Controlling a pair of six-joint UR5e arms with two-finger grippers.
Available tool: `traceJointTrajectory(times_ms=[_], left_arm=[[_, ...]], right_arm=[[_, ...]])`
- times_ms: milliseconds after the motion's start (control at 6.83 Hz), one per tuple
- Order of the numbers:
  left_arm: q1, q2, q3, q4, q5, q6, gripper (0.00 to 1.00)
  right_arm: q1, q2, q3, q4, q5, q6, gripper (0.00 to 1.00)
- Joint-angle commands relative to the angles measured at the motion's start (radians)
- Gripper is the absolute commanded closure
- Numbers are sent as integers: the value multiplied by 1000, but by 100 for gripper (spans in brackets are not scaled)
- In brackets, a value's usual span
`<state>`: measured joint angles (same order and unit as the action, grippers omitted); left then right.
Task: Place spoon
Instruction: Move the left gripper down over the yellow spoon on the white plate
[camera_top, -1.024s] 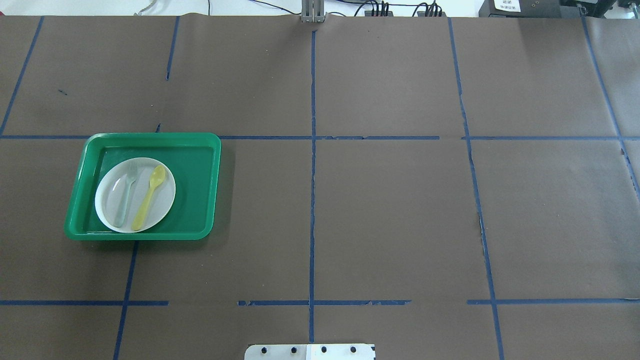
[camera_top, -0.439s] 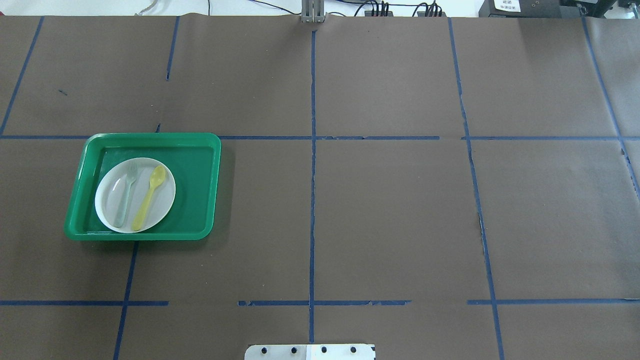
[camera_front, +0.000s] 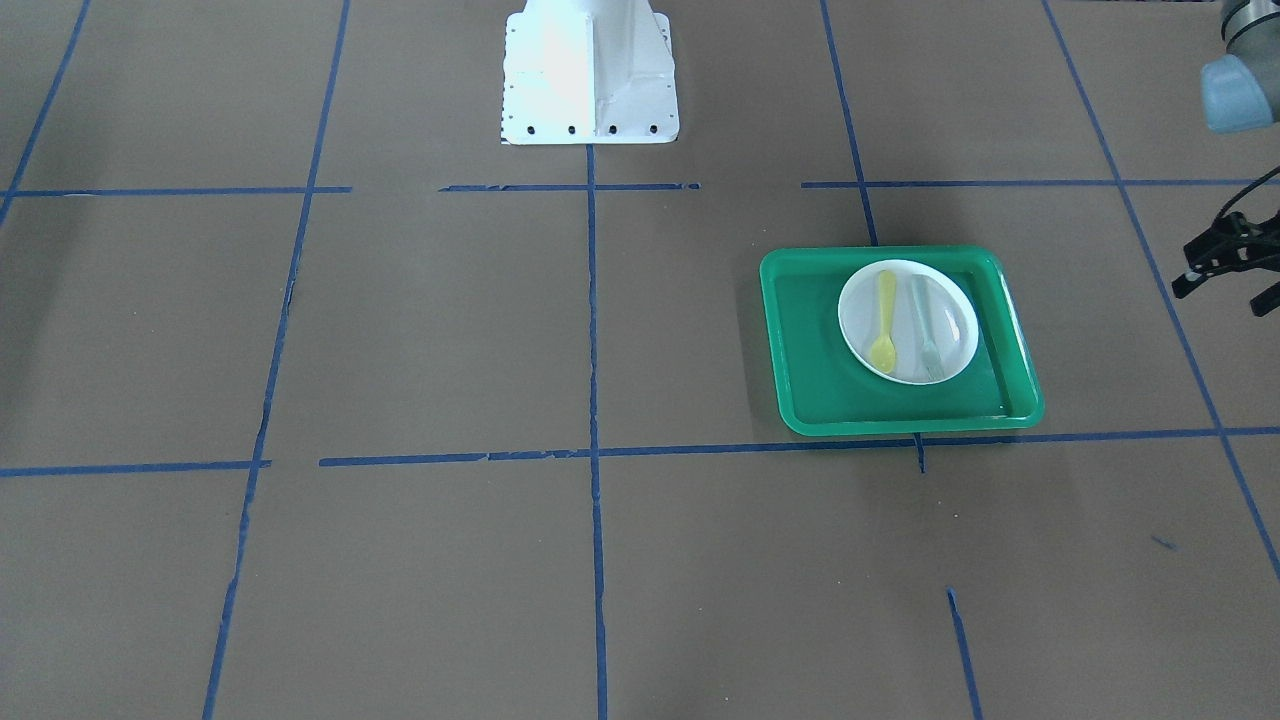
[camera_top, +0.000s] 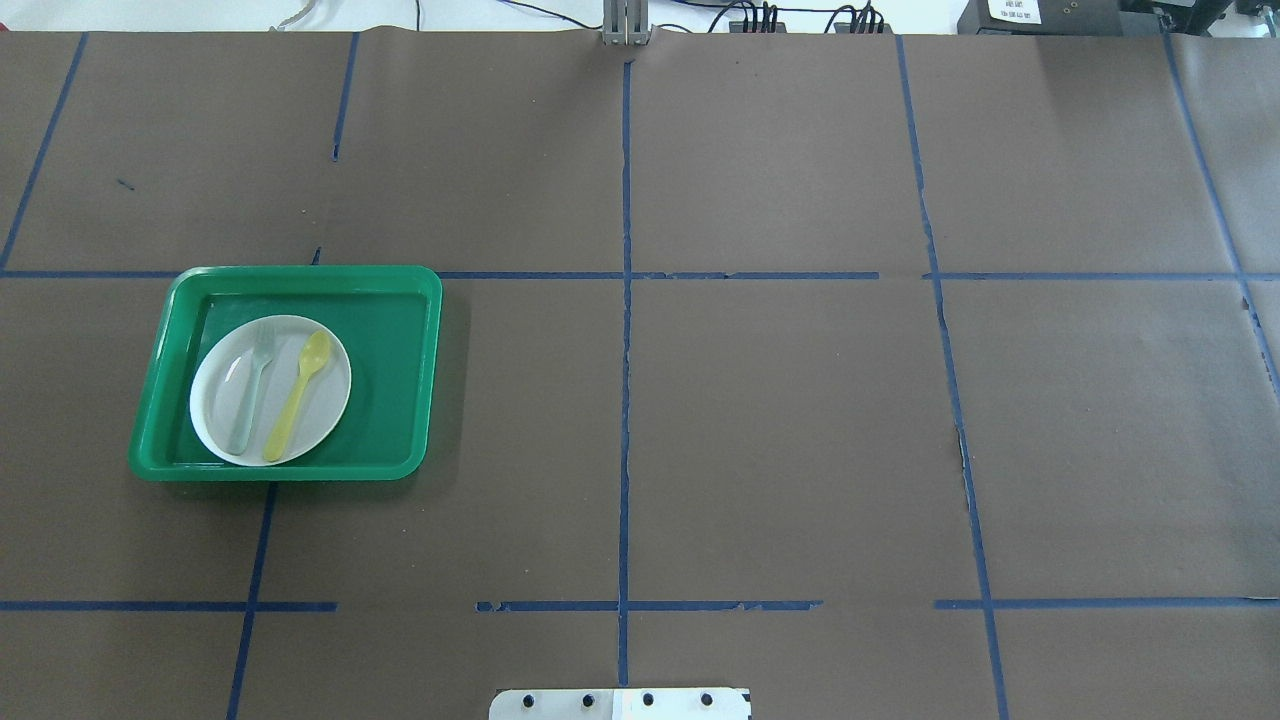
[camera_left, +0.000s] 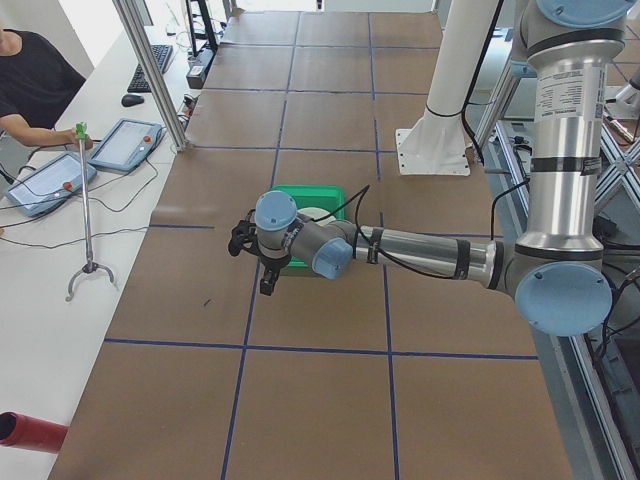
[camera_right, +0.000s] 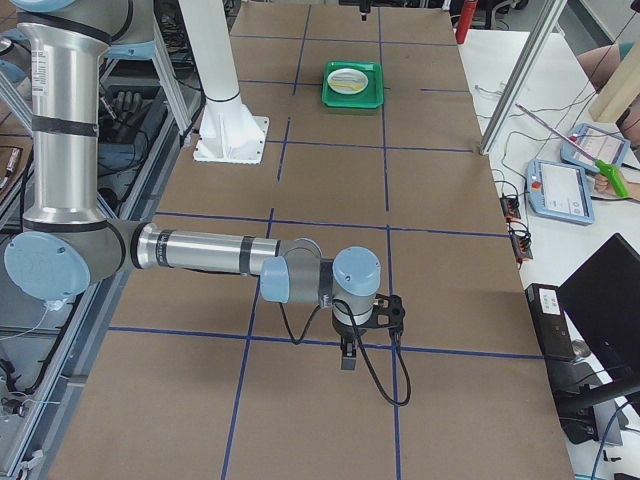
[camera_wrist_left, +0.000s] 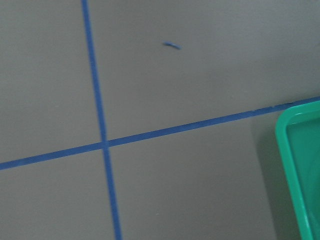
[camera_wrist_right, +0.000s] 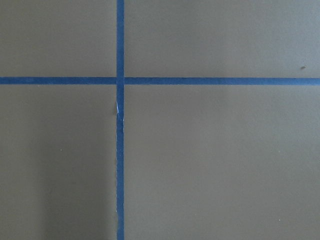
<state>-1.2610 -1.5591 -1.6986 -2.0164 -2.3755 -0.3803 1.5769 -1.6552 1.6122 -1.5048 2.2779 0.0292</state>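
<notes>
The yellow spoon (camera_top: 297, 395) lies on the white plate (camera_top: 325, 415), bowl toward the far side, next to a pale grey-green fork (camera_top: 250, 388). The plate sits in a green tray (camera_top: 395, 400) on the table's left half. In the front-facing view the spoon (camera_front: 885, 322) lies left of the fork (camera_front: 926, 328). My left gripper (camera_front: 1220, 296) hovers beyond the tray's outer side, apart from it, open and empty. It also shows in the exterior left view (camera_left: 248, 270). My right gripper (camera_right: 365, 335) hangs over bare table far from the tray; it is open.
Brown paper with blue tape lines covers the table. The robot's white base (camera_front: 590, 70) stands at the near middle edge. The left wrist view shows the tray's corner (camera_wrist_left: 300, 170). Operators, tablets and cables are at the far edge.
</notes>
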Motion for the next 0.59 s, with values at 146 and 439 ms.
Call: traceJointTrajectory(times_ms=[146,439], left_arm=[[236,-154,-10,-38,25,-256,8],[342,-193,-4,-38,166,-302,15]], right_arm=[[0,0,0,0,0,0,0],[0,0,0,0,0,0,0]])
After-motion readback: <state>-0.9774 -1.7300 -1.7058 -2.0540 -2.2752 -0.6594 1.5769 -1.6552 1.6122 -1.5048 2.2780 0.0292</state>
